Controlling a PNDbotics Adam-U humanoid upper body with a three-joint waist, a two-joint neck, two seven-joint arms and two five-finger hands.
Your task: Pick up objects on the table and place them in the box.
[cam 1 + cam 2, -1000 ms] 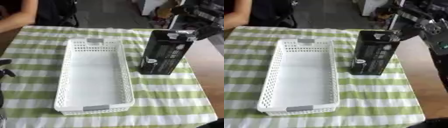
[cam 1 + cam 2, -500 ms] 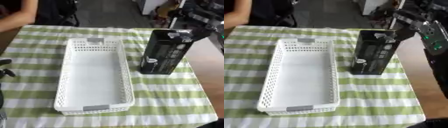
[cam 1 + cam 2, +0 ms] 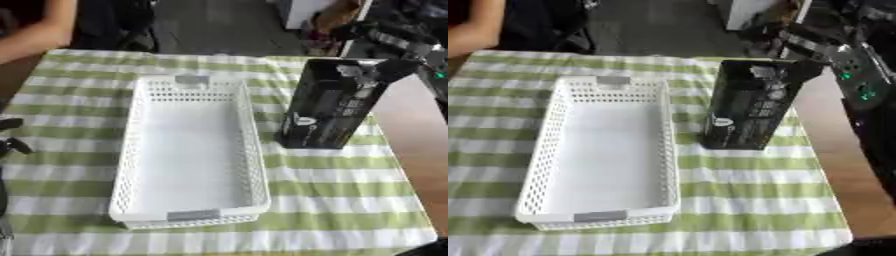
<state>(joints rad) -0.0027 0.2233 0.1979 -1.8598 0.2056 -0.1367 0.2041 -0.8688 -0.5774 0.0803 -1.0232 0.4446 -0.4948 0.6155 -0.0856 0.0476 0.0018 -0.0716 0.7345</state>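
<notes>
A tall black box [image 3: 328, 105] with white print stands upright on the striped cloth, right of the white perforated basket [image 3: 131, 150]. The basket holds nothing. My right hand [image 3: 389, 47] comes in from the upper right at the box's top. Its thumb [image 3: 394, 69] touches the top right corner, and the other fingers [image 3: 798, 42] are spread behind the top edge, not closed round the box. Of my left hand [image 3: 10, 135], only dark finger parts show at the left edge, apart from the basket.
A green and white striped cloth [image 3: 332, 200] covers the table; bare brown wood [image 3: 416, 145] runs along the right side. A person's arm [image 3: 39, 30] shows at the far left corner. Dark furniture stands beyond the far edge.
My right hand has come down and in toward the black box's top until its thumb reaches the corner. The box and the basket have not moved.
</notes>
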